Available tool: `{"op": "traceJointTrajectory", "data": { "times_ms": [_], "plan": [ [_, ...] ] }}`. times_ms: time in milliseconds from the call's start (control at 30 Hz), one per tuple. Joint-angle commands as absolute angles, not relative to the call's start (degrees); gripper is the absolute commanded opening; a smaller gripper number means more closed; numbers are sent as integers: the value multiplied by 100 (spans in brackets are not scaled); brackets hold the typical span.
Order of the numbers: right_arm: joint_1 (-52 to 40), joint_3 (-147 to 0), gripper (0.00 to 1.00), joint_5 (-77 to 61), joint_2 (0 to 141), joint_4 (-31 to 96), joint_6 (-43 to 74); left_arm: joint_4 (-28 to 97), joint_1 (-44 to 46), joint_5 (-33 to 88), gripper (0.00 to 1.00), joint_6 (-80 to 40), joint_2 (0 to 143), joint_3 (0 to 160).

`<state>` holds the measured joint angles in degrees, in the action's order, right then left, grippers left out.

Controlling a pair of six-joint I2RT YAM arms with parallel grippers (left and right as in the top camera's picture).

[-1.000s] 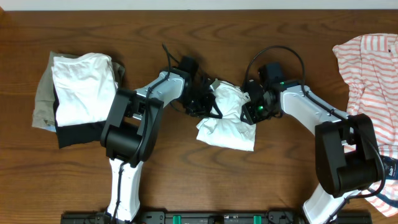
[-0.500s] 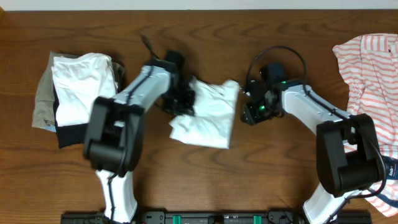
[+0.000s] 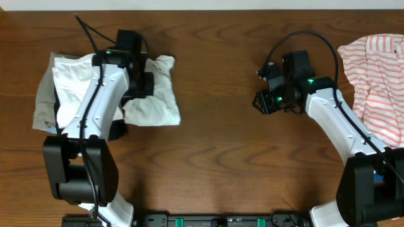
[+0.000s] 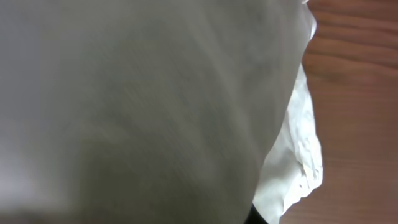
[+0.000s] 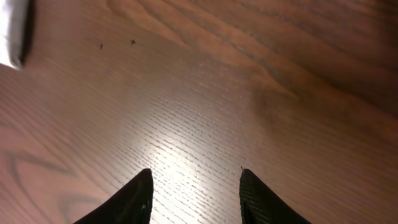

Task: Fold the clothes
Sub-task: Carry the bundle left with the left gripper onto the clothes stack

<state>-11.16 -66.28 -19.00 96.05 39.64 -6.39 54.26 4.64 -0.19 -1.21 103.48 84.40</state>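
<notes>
A dark wood-grain worktop [image 3: 214, 164] fills the overhead view, with a pale strip along its far edge.

The left tool [image 3: 146, 83] is closed, and the overhead view puts it on the far-left part of a folded white garment [image 3: 161, 104], which it appears to be gripping. That garment is roughly oblong, with its long axis running away from the robot. Its left margin meets the stack [image 3: 76, 82] of folded clothes, which has a white piece on top, black under it and khaki at the bottom.

If the garment is meant to join the stack, the stack lies directly to the tool's left, so only a short sideways carry would be needed. The left arm is plainly the nearer one for that.

The right tool [image 5: 194, 177] is partly open and holds nothing, with bare wood showing between its two dark fingers. It hangs well apart from the white garment. The coral-and-white striped garment [image 3: 379, 69] lies unfolded to its right at the worktop's edge, so I judge that piece to be this arm's job.

The overhead view gives the layout but hides the left jaws under the wrist. The left wrist view is filled by blurred white cloth [image 4: 155, 112] close to the lens and shows no fingers. The right wrist view shows that the right tool is empty.
</notes>
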Motion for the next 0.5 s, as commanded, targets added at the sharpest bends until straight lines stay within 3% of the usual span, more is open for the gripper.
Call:
{"op": "traceJointTrajectory", "data": {
  "times_ms": [0, 467],
  "plan": [
    [-1090, -6702, 43, -1885, 9535, 4014, -558, 5566, 349, -770, 6, 246, 10193, 8877],
    [-1087, -6702, 44, -1883, 9535, 4110, -561, 6093, 36, -1164, 6, 707, 10189, 10245]
  ]
}}
